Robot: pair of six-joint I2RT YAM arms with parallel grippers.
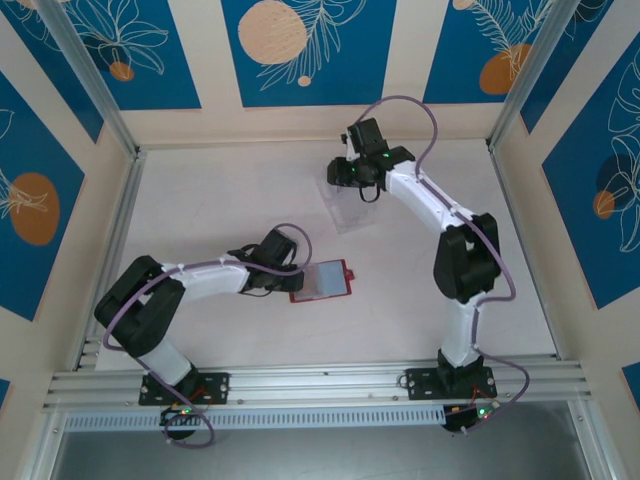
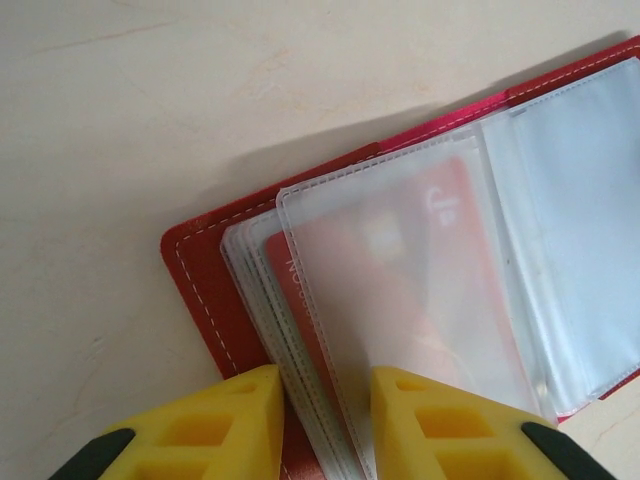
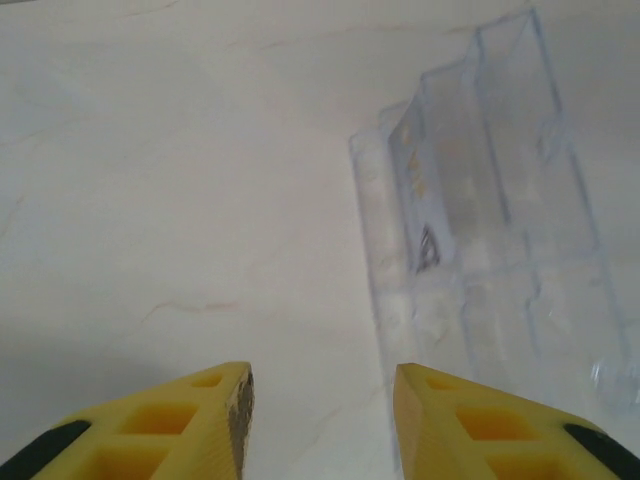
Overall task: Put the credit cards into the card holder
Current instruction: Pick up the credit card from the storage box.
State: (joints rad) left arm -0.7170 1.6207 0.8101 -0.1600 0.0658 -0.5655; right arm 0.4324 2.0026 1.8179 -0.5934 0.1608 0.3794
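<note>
Frosted card-holder sleeves (image 2: 420,290) veil a red card (image 2: 445,205); left gripper (image 2: 328,385) unclear, right gripper (image 3: 322,385) released.

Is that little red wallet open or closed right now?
Open. The card holder lies spread on the table, its clear sleeves fanned out, a red card showing inside one.

The pale, faintly veined table (image 1: 200,200) carries the red card holder (image 1: 322,281), lying open near its middle, and a clear plastic tray (image 1: 352,207) well apart toward the far side.
</note>
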